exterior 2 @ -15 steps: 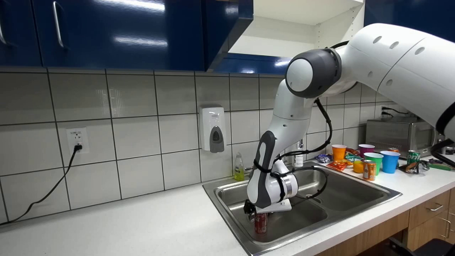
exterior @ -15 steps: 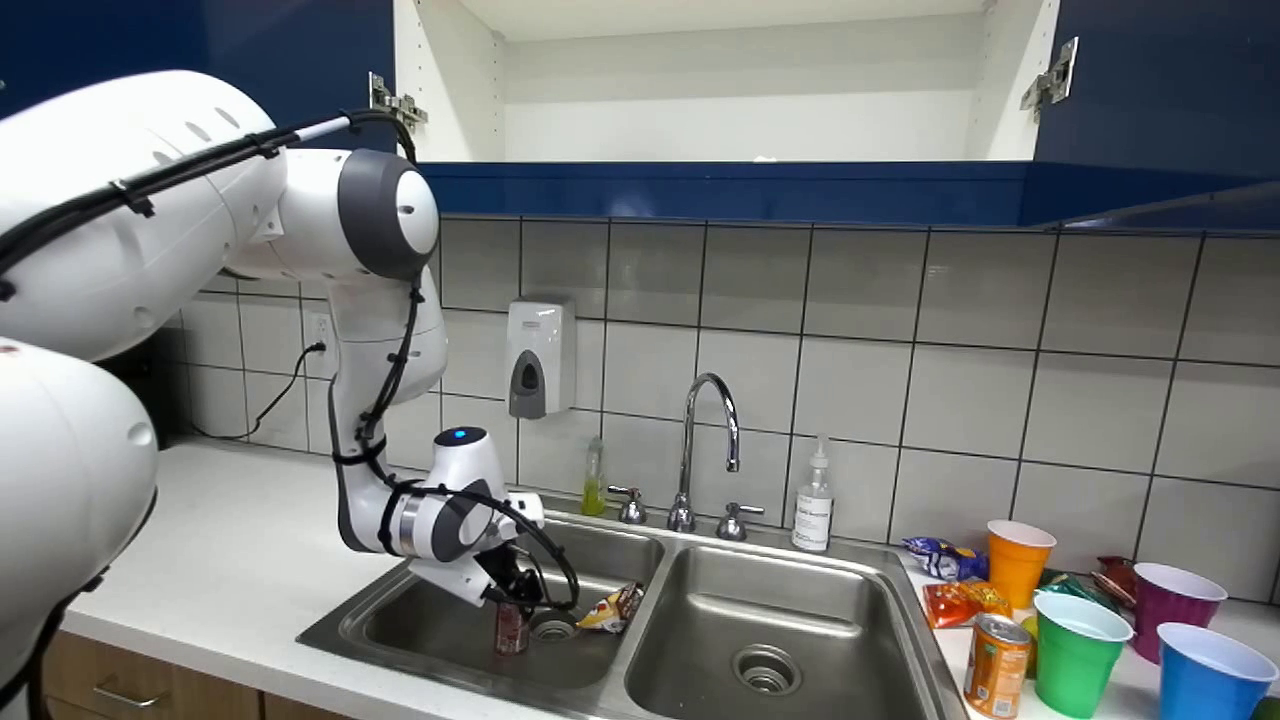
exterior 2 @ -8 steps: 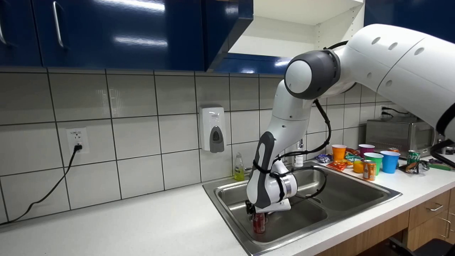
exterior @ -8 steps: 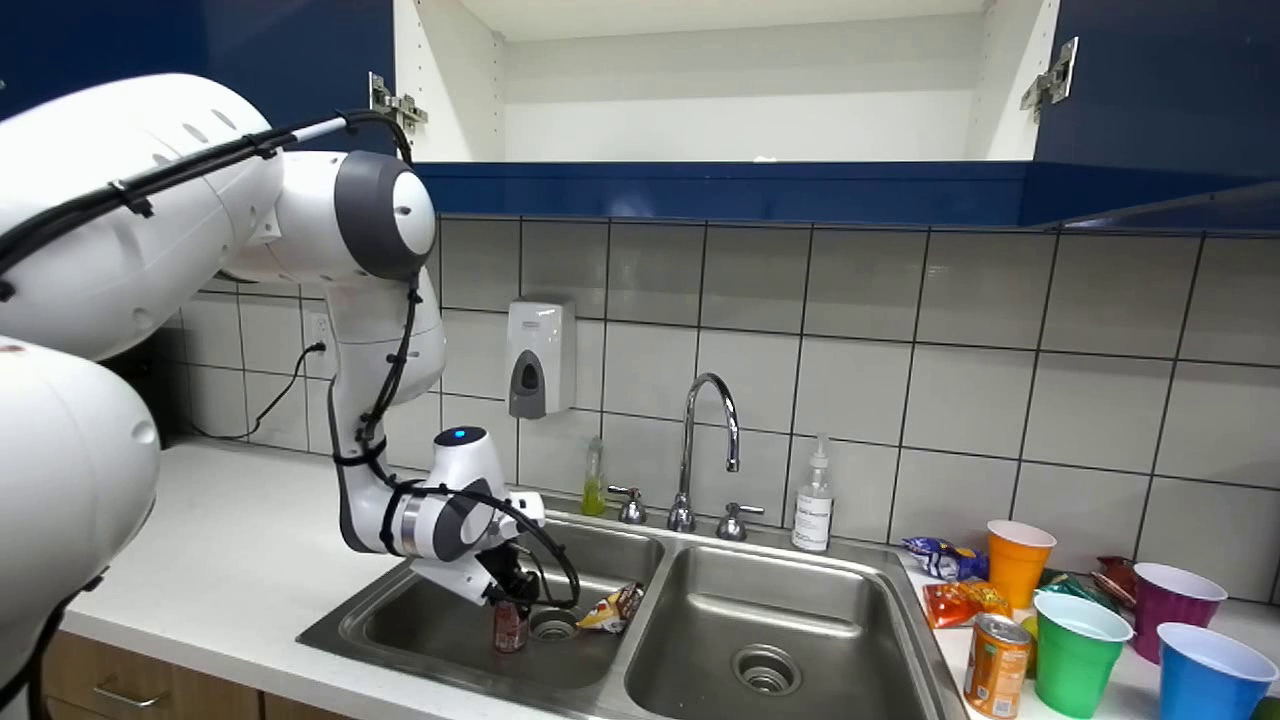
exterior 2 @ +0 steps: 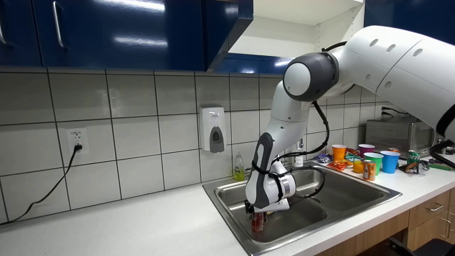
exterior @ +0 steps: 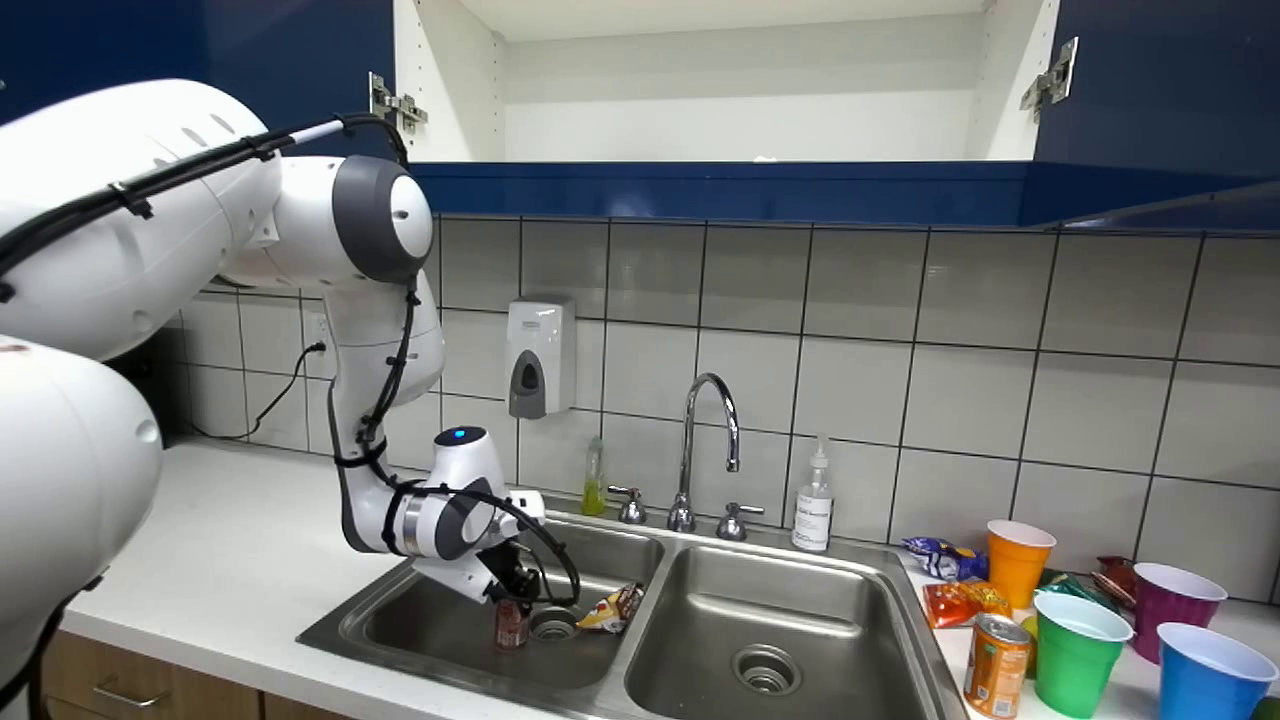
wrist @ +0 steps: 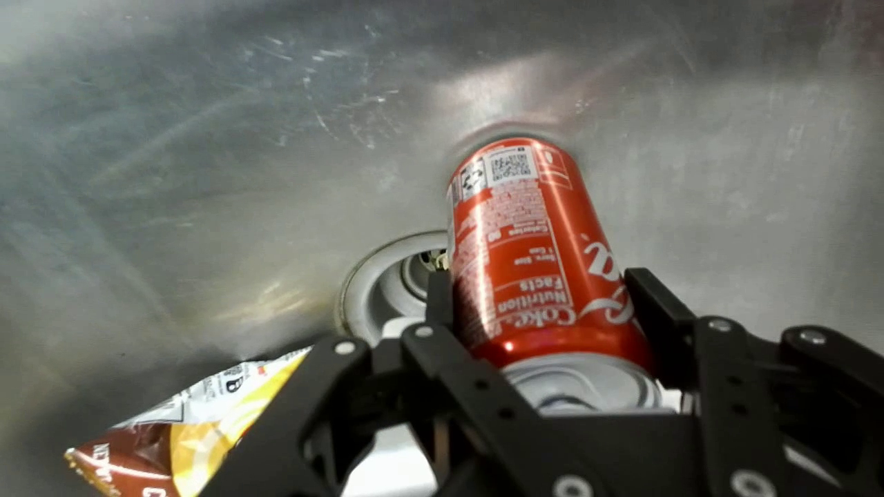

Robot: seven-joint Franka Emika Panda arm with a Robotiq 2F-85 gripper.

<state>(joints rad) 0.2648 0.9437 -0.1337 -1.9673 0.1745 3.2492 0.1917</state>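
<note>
While the tool [wrist: 545, 304] grips the red can [wrist: 511, 238] | it reads "Coke", "Nutrition Facts" | nearby wrapper [wrist: 190, 435] reads, perhaps, "NEW"

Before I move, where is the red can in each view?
In an exterior view: red can low, left of center.
In an exterior view: red can low, just right of center.
Wrist view: red can right of center, in the gripper.
Shared landmark: steel sink, in all three views.

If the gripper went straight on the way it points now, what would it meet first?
Likely the sink basin's floor: the gripper is closed on the red can, whose base would reach it first. Whether the can touches it now is unclear.
</note>
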